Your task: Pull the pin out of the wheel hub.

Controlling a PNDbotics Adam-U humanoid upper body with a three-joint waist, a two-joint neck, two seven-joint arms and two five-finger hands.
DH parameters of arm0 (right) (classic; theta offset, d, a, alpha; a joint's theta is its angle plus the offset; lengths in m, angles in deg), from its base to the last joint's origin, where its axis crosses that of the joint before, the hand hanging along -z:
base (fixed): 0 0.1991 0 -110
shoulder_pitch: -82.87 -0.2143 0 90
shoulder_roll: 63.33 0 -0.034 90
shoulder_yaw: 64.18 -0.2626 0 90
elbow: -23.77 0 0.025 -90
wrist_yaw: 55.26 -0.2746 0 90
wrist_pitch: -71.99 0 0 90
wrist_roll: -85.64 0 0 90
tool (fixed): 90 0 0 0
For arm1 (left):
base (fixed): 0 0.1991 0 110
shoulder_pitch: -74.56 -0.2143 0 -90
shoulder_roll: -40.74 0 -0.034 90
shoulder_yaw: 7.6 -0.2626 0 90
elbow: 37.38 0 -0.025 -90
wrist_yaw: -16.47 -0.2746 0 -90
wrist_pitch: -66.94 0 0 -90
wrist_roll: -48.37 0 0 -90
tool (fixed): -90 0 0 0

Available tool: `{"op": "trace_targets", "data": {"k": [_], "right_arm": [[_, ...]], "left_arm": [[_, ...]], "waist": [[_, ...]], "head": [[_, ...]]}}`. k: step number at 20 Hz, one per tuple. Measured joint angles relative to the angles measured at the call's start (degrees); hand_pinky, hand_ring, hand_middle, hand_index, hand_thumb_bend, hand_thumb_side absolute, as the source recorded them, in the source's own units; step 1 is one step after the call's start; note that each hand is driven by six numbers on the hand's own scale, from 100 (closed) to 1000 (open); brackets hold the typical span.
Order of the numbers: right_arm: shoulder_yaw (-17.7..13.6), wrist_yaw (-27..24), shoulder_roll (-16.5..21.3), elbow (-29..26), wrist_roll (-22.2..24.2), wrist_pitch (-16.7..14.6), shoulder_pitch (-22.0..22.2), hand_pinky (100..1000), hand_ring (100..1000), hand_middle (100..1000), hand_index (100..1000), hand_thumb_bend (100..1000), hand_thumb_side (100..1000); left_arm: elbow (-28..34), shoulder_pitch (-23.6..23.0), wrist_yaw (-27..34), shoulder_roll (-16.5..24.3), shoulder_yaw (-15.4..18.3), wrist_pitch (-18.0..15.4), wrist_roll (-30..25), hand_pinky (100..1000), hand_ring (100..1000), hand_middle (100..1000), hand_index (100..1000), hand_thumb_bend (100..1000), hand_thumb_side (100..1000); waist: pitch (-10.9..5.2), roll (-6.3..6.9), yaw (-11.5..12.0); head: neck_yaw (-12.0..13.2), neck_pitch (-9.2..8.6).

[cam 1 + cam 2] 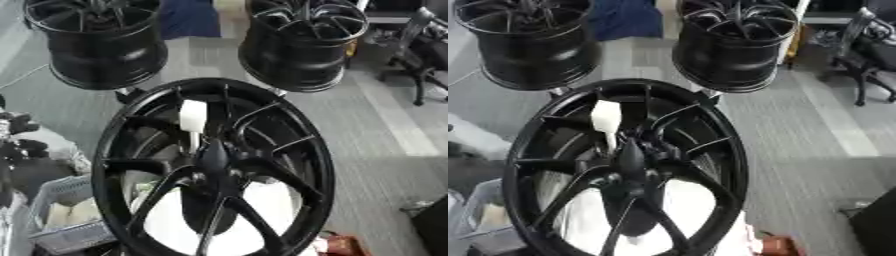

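Observation:
A large black spoked wheel hub [114, 165] stands tilted toward me in the foreground. A white pin [192, 116] sticks out of it just above the centre boss [214, 160]. The pin has a blocky white handle on top and a thin pale shaft running down into the hub. Nothing touches the pin. Dark shapes at the left edge [17, 124] look like part of my left hand, well left of the hub's rim. My right hand shows in neither view.
Two more black wheels [96, 45] [302, 45] stand behind the hub. A pale basket [66, 195] sits at lower left, an office chair [420, 55] at upper right, a reddish object [343, 246] by the hub's lower right, and a dark object [433, 225] at the right edge.

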Motion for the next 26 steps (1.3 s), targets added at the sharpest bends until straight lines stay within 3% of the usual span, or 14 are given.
{"op": "trace_targets", "data": {"k": [6, 9, 12, 16, 20, 26], "right_arm": [[0.0, -0.16, -0.57, 0.2, -1.02, -0.32, -0.34, 814, 834, 802, 910, 100, 458], [0.0, -0.92, -1.64, -0.08, -2.42, -0.66, -0.53, 736, 772, 762, 892, 100, 374], [0.0, -3.62, -3.65, -1.64, -5.79, -1.05, -0.79, 657, 687, 699, 856, 100, 381], [0.76, -11.88, -8.07, -5.72, -13.33, -3.16, -1.34, 596, 607, 619, 786, 100, 464], [2.97, -22.22, -12.53, -9.3, -19.85, -7.89, -1.56, 576, 579, 590, 770, 100, 523], [6.88, -31.47, -17.95, -10.42, -22.1, -12.44, -1.92, 567, 563, 571, 780, 100, 556]], "left_arm": [[0.0, 0.0, 0.0, 0.0, 0.12, 0.0, 0.01, 528, 501, 632, 755, 100, 828], [0.0, 0.0, 0.0, -0.01, 0.12, 0.0, 0.01, 528, 501, 632, 755, 100, 828], [0.0, 0.0, 0.0, -0.03, 0.13, 0.0, 0.01, 528, 501, 631, 755, 100, 828], [0.0, 0.0, 0.0, -0.08, 0.13, -0.01, 0.0, 529, 501, 629, 754, 100, 827], [0.0, 0.0, 0.02, -0.14, 0.12, -0.12, -0.14, 529, 501, 626, 751, 100, 827], [0.0, -0.01, 0.02, -0.45, 0.07, -0.36, -0.62, 530, 504, 624, 751, 100, 826]], "waist": [[-0.01, 0.01, 0.0], [-0.01, 0.01, 0.01], [-0.01, 0.09, 0.01], [-0.01, 0.52, 0.18], [-0.11, 0.84, 0.29], [-0.17, 1.33, -0.06]], "head": [[-0.04, 0.0], [0.01, 0.0], [0.08, 0.0], [0.09, 0.0], [0.09, 0.0], [0.1, 0.0]]}}
